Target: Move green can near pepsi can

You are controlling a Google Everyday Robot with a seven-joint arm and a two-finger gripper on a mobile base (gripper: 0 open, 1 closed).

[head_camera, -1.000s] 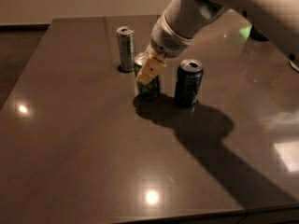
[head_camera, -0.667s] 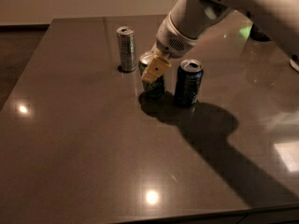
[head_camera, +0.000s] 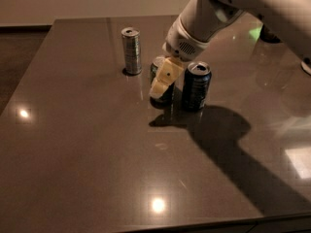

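The green can (head_camera: pixel 155 68) stands on the dark table (head_camera: pixel 87 144), just left of the pepsi can (head_camera: pixel 196 85) with a narrow gap between them. My gripper (head_camera: pixel 162 85) reaches down from the upper right and is open around the green can. One pale yellow finger (head_camera: pixel 163 79) lies across the can's front; the other finger is hidden behind it. Most of the green can's body is covered by that finger. The pepsi can stands upright and untouched.
A slim silver can (head_camera: pixel 131 51) stands upright at the back, left of the green can. My white arm (head_camera: pixel 233 4) crosses the upper right and casts a wide shadow (head_camera: pixel 228 144) on the table. A dark object (head_camera: pixel 270 33) sits at the far right edge.
My gripper has carried the green can slightly right, closer to the pepsi can. The pepsi can and the silver can have not moved.
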